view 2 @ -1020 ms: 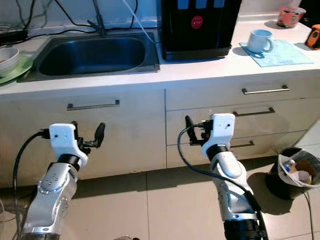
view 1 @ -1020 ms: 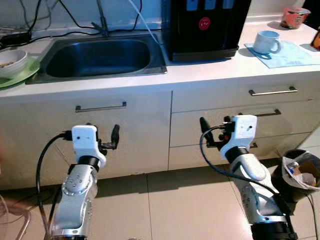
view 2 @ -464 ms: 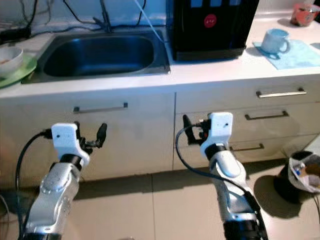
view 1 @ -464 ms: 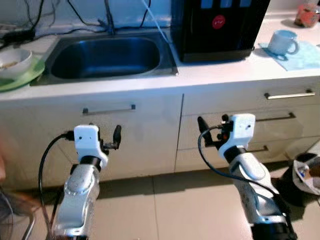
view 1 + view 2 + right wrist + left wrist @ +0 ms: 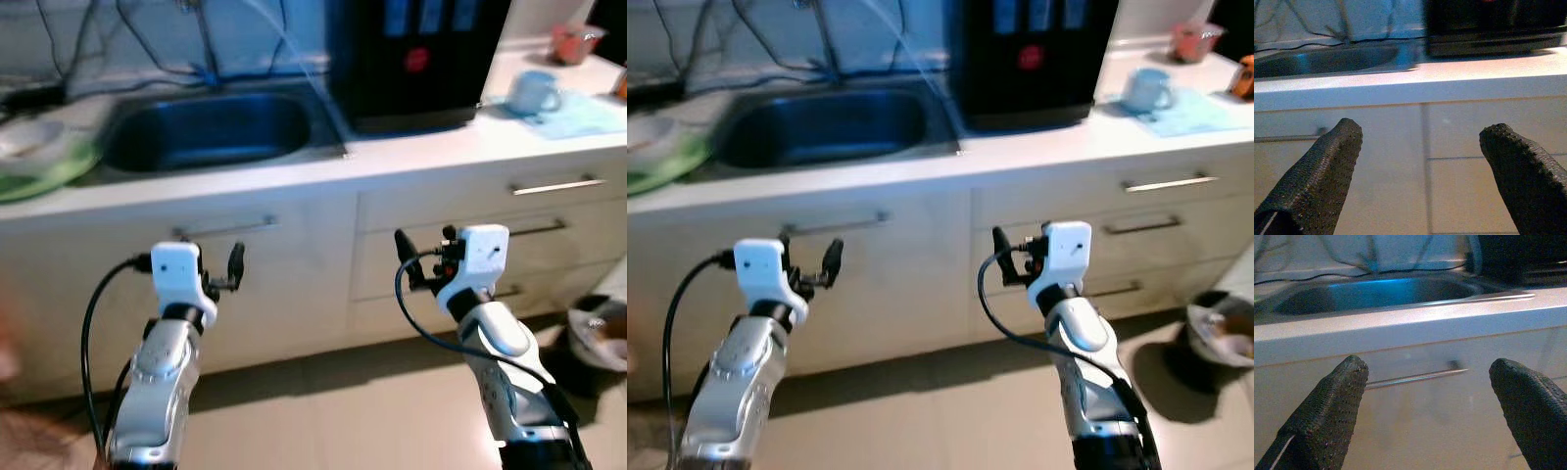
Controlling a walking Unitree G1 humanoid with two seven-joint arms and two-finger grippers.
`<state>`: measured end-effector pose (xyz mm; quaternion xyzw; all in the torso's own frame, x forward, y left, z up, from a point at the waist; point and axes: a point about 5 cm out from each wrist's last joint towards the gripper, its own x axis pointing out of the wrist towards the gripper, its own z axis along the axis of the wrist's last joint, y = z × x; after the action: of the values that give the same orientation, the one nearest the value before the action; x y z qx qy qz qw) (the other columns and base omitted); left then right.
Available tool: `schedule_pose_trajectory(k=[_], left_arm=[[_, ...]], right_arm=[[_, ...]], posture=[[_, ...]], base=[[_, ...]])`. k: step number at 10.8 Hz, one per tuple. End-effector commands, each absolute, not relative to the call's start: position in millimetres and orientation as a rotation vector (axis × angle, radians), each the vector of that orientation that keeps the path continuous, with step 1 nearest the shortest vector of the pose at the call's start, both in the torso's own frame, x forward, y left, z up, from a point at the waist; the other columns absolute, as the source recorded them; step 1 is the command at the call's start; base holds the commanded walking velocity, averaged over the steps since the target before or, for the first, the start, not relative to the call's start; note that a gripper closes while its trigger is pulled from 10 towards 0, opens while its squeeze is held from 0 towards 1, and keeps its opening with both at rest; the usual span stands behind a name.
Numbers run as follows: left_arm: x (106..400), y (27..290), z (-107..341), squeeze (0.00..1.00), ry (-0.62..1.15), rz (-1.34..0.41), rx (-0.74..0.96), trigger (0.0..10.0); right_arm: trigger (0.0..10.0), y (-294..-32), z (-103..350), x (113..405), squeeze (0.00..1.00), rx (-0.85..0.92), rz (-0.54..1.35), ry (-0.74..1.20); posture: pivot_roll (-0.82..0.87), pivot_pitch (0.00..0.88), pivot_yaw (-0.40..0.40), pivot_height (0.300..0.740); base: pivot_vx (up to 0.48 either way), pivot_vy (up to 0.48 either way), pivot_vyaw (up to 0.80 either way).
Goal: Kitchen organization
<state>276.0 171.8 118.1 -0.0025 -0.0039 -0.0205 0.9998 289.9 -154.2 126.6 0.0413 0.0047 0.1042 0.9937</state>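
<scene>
While both silver arms were raised in front of a white kitchen unit, the left gripper (image 5: 220,269) hung before the cabinet door below the sink, its two black fingers (image 5: 1327,409) spread wide apart and holding nothing. The right gripper (image 5: 416,259) hung level with it before the drawers, its fingers (image 5: 1320,166) likewise wide apart and empty. Neither gripper touched the unit. On the worktop (image 5: 411,147), a steel sink (image 5: 211,132) sat sunk toward the left, with a tap (image 5: 201,44) and dark cables at the back edge. A green plate (image 5: 44,171) carrying a pale bowl (image 5: 29,137) rested at the far left edge. A tall black appliance (image 5: 416,59) with a red dot stood just right of the sink. Toward the right end, a pale mug (image 5: 534,93) stood on a light blue cloth (image 5: 578,113), with a reddish cup (image 5: 571,39) near the back corner. On the tiled floor at right sat a dark bin (image 5: 598,333) holding rubbish. The head views were slightly blurred.
</scene>
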Motion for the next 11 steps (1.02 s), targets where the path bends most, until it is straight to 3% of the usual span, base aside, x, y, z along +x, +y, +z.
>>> schedule_pose_trajectory(k=[1,7,11], left_arm=[[275.1,180.4,116.9,0.0,0.01,-0.015,0.007,10.0],[276.0,180.9,115.1,0.0,0.024,-0.01,0.017,10.0],[275.5,178.6,118.1,0.0,-0.004,-0.048,0.02,10.0]], right_arm=[[10.0,-144.9,129.9,291.2,0.0,0.092,0.239,-0.004],[10.0,-144.3,128.4,291.2,0.0,0.095,0.243,0.002],[10.0,-141.7,127.2,290.7,0.0,0.095,0.251,0.003]], posture=[[0.04,0.027,0.051,0.74],[0.04,0.025,0.048,0.74],[0.05,0.019,0.046,0.74]], base=[[0.0,0.458,0.0],[0.0,0.454,0.0],[0.065,0.0,0.0]])
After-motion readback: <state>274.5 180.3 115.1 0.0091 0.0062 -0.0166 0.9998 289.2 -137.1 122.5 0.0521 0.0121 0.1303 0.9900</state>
